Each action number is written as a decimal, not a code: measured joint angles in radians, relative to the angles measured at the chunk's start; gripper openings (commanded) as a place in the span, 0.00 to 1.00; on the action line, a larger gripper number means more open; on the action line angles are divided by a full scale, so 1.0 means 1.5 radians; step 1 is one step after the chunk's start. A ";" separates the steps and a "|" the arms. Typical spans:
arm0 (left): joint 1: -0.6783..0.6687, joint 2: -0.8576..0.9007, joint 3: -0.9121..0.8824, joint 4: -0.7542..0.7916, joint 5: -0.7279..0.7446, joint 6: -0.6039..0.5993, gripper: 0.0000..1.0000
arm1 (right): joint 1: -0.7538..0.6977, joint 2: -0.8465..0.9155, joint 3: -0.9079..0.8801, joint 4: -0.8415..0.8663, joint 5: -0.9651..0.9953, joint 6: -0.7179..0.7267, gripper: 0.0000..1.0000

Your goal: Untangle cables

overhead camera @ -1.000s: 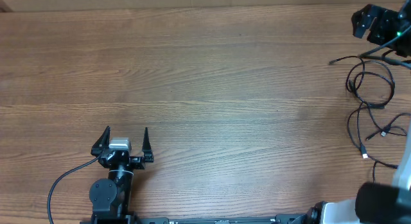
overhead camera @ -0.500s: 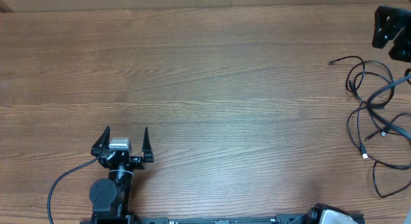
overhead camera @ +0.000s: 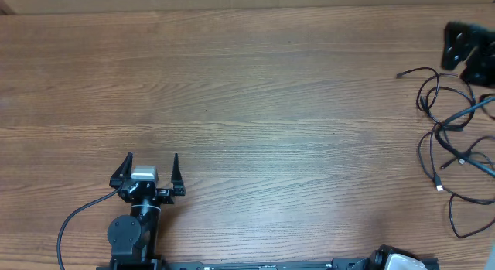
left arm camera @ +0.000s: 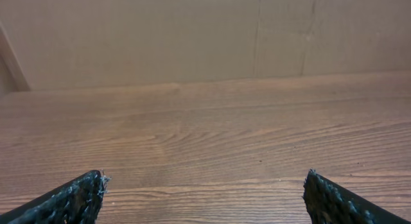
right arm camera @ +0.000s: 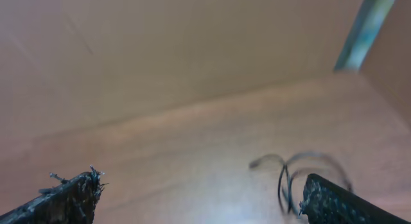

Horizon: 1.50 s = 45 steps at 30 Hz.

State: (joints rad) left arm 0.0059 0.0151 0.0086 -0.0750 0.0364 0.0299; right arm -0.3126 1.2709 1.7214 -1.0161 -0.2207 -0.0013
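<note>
Far right of table (overhead camera: 247, 100): cables (overhead camera: 442, 128) tangled, loops partly cut off by frame edge; blurred in right wrist view. Right gripper (overhead camera: 466, 53) dark smear, probably above tangle; jaws wide, empty. Left gripper (overhead camera: 152, 157) near front edge, jaws wide, empty, well apart from cables.

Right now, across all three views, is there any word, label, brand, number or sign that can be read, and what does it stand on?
None: no readable text shows in any view.
Nothing printed is visible on the table, the cables, the left gripper or the right gripper.
The right wrist view is blurred, but no label can be made out there either.
</note>
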 measured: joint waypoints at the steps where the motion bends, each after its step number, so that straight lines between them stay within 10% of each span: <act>1: 0.000 0.000 0.000 0.000 0.000 0.000 1.00 | 0.000 0.000 -0.019 -0.002 0.000 0.001 1.00; 29: 0.000 0.000 0.000 0.000 0.000 0.000 1.00 | 0.024 -0.071 -0.376 0.007 0.007 0.000 1.00; 45: 0.000 0.000 0.000 0.000 0.000 0.000 1.00 | 0.139 -0.166 -0.707 0.522 0.063 -0.002 1.00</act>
State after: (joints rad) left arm 0.0059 0.0151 0.0086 -0.0746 0.0364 0.0299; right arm -0.1040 1.0222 0.6605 -0.2325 -0.1268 -0.0040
